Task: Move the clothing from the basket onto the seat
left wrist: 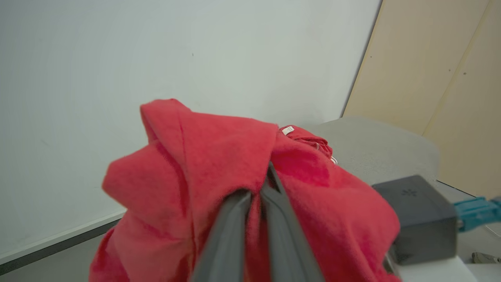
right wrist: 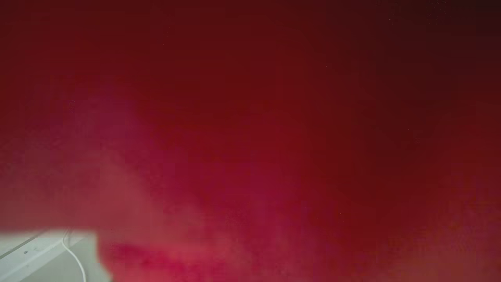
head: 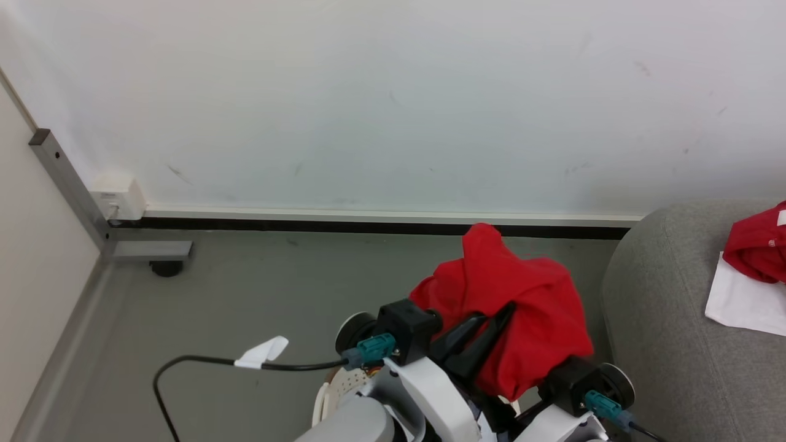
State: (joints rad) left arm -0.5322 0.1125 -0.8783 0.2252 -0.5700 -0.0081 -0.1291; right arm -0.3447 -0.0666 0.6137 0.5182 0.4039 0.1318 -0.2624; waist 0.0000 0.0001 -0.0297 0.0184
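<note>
One red garment bunches around the left claw clenching it and drapes over the wide-spread right claw.

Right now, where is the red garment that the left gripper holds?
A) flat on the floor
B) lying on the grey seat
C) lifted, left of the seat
C: the left gripper is shut on the red garment, raised beside the grey seat, apart from it.

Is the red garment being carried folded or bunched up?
Bunched up: the red garment hangs crumpled from the shut left gripper, no flat folds.
</note>
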